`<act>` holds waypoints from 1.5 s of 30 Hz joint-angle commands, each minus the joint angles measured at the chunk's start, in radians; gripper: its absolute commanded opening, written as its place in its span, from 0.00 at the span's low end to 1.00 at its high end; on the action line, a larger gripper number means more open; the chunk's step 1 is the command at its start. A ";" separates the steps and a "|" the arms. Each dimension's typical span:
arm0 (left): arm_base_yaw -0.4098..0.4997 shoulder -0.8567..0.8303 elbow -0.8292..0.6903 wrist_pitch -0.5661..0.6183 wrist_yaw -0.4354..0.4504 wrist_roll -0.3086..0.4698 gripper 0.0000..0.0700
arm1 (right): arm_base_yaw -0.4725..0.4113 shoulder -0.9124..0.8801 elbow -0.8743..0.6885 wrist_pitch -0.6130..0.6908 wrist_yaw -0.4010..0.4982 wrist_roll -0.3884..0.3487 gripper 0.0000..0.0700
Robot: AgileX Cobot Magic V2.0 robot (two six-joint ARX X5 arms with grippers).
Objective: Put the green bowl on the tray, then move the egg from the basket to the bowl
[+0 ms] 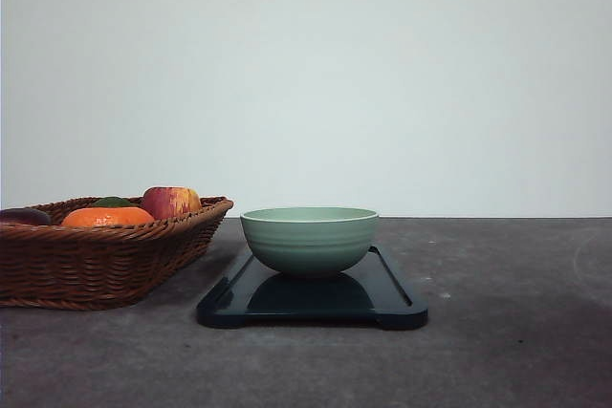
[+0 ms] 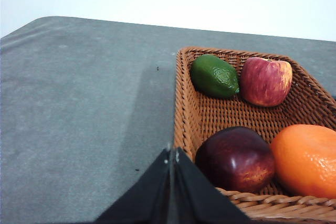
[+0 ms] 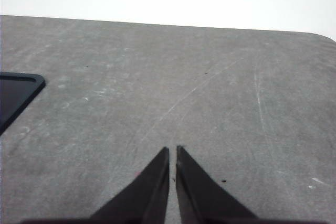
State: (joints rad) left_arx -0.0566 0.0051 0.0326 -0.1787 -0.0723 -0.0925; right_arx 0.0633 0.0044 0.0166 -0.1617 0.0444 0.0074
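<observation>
The pale green bowl (image 1: 309, 238) stands upright on the dark glossy tray (image 1: 397, 305) in the middle of the table. To its left is the wicker basket (image 1: 96, 265). In the left wrist view the basket (image 2: 185, 103) holds a smooth dark reddish-brown egg (image 2: 236, 158) in its near corner. My left gripper (image 2: 171, 156) is shut and empty, just outside the basket's near rim, beside the egg. My right gripper (image 3: 172, 151) is shut and empty over bare table, with a corner of the tray (image 3: 16, 90) off to one side.
The basket also holds a red-yellow apple (image 2: 265, 81), a green fruit (image 2: 214, 76) and an orange fruit (image 2: 307, 158). The grey table (image 1: 516, 332) stretches to the right of the tray. A white wall stands behind.
</observation>
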 commanded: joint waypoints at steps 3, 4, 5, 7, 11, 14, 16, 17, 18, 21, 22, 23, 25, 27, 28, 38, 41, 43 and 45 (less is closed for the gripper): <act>0.000 -0.002 -0.019 -0.002 0.002 0.013 0.00 | 0.000 -0.001 -0.004 0.004 0.001 0.011 0.02; 0.000 -0.002 -0.019 -0.002 0.002 0.013 0.00 | 0.000 -0.001 -0.004 0.004 0.001 0.011 0.02; 0.000 -0.002 -0.019 -0.002 0.003 0.013 0.00 | 0.000 -0.001 -0.004 0.004 0.001 0.011 0.02; 0.000 -0.002 -0.019 -0.002 0.003 0.013 0.00 | 0.000 -0.001 -0.004 0.004 0.001 0.011 0.02; 0.000 -0.002 -0.019 -0.002 0.003 0.013 0.00 | 0.000 -0.001 -0.004 0.004 0.001 0.011 0.02; 0.000 -0.002 -0.019 -0.002 0.002 0.013 0.00 | 0.000 -0.001 -0.004 0.004 0.001 0.011 0.02; 0.000 -0.002 -0.019 -0.002 0.002 0.013 0.00 | 0.000 -0.001 -0.004 0.004 0.001 0.011 0.02; 0.000 -0.002 -0.019 -0.002 0.002 0.013 0.00 | 0.000 -0.001 -0.004 0.004 0.001 0.011 0.02; 0.000 -0.002 -0.019 -0.002 0.003 0.013 0.00 | 0.000 -0.001 -0.004 0.004 0.001 0.011 0.02; 0.000 -0.002 -0.019 -0.002 0.002 0.013 0.00 | 0.000 -0.001 -0.004 0.004 0.001 0.011 0.02; 0.000 -0.002 -0.019 -0.002 0.002 0.013 0.00 | 0.000 -0.001 -0.004 0.004 0.001 0.011 0.02; 0.000 -0.002 -0.019 -0.002 0.002 0.013 0.00 | 0.000 -0.001 -0.004 0.004 0.001 0.011 0.02; 0.000 -0.002 -0.019 -0.002 0.002 0.013 0.00 | 0.000 -0.001 -0.004 0.004 0.001 0.011 0.02; 0.000 -0.002 -0.019 -0.002 0.002 0.013 0.00 | 0.000 -0.001 -0.004 0.004 0.001 0.011 0.02; 0.000 -0.002 -0.019 -0.002 0.002 0.013 0.00 | 0.000 -0.001 -0.004 0.004 0.001 0.011 0.02; 0.000 -0.002 -0.019 -0.002 0.002 0.013 0.00 | 0.000 -0.001 -0.004 0.004 0.001 0.011 0.02; 0.000 -0.002 -0.019 -0.002 0.002 0.013 0.00 | 0.000 -0.001 -0.004 0.004 0.001 0.011 0.02; 0.000 -0.002 -0.019 -0.002 0.002 0.013 0.00 | 0.000 -0.001 -0.004 0.004 0.001 0.011 0.02; 0.000 -0.002 -0.019 -0.002 0.002 0.013 0.00 | 0.000 -0.001 -0.004 0.004 0.001 0.011 0.02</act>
State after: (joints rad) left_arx -0.0566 0.0051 0.0326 -0.1787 -0.0723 -0.0925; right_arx 0.0635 0.0044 0.0166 -0.1617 0.0444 0.0074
